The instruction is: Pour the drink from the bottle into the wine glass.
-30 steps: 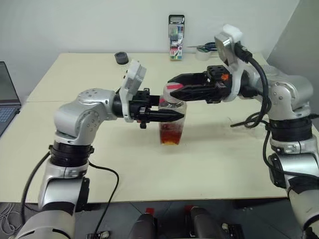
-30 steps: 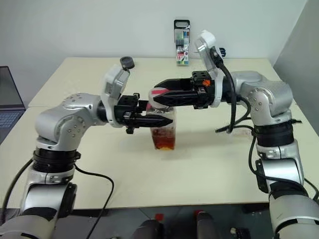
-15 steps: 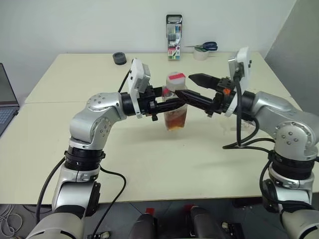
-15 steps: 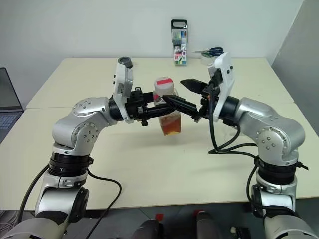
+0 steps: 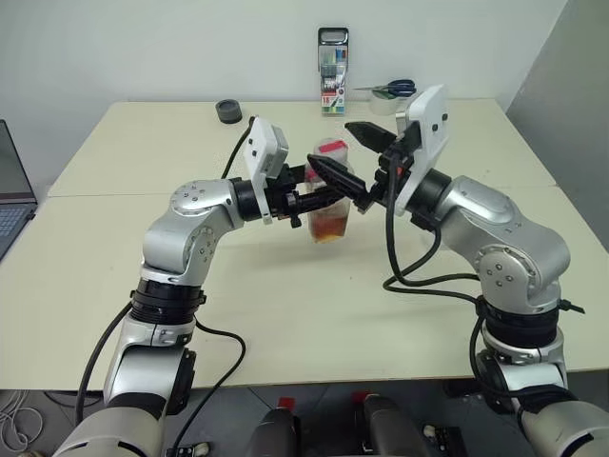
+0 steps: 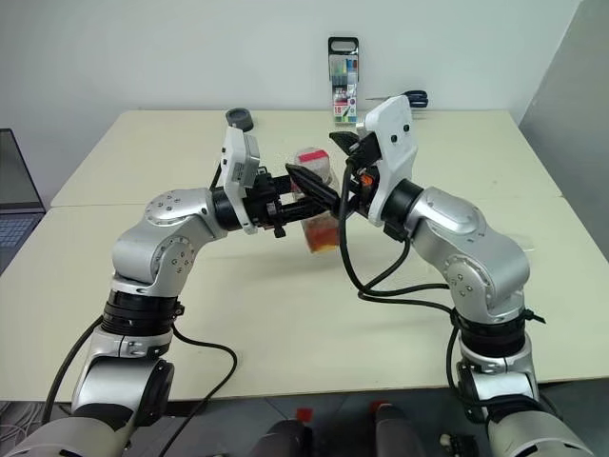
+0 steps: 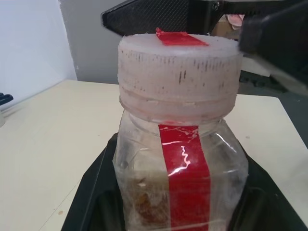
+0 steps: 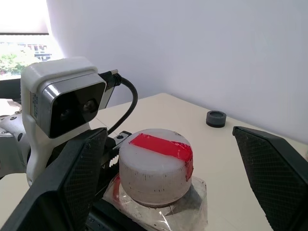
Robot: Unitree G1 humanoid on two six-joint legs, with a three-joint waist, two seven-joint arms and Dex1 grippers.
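Overhead, a wide pale cream rectangular counter (image 5: 114, 286) stands against a plain white wall, with a grey wall panel at the robot's right. At the counter's far edge, from larger to smaller: an upright clear pack of coloured marker pens (image 5: 334, 59) by the wall, a pair of blue-handled scissors (image 5: 392, 89) lying on a white tape roll, and a small dark grey round cap-like object (image 5: 228, 111) farther to the left. A dark laptop edge (image 5: 11, 195) shows at the far left.

Left claw (image 5: 335, 198): black fingers together, clamped on the small clear plastic bottle with a whitish lid bearing a red tape strip (image 7: 179, 130). The grip is on the body below the neck; in the left wrist view the black fingers sit on both sides of the bottle. Bottle is held near the counter's middle, roughly upright with a slight tilt, lid on. Its base is clear of the counter. The translucent amber-brown drink (image 5: 330, 227) fills the lower part of the bottle.

Right claw (image 5: 344, 164): black fingers (image 8: 72, 185) spread wide apart, holding nothing. In the right wrist view they stand on either side of the lid, clear of it. One finger passes just above and behind the lid in the left wrist view; contact cannot be told.
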